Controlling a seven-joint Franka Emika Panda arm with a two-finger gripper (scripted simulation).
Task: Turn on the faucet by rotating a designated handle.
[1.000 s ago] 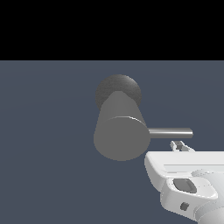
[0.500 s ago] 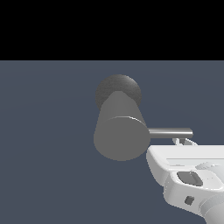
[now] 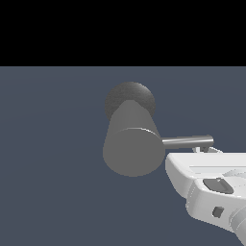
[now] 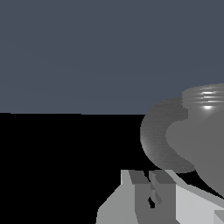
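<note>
The faucet (image 3: pixel 132 151) is a thick grey cylinder with a flat round face toward the camera and a darker rounded end (image 3: pixel 129 98) behind. The handle (image 3: pixel 187 141) is a thin metallic rod sticking out of the cylinder's side toward the exterior view's right. My white gripper (image 3: pixel 203 149) comes in from the lower right. Its fingertips sit just under the rod near its free end and look to be touching it. In the wrist view the fingers (image 4: pixel 131 180) stand close together with nothing between them, and the faucet's dark end (image 4: pixel 162 135) lies beyond them.
The faucet stands out over a plain dark blue-grey surface (image 3: pixel 53 158). A black band fills the top of the exterior view. No other objects show.
My gripper has shifted toward the exterior view's right, and its fingertips have risen to the underside of the rod. The rod's tip looks very slightly higher.
</note>
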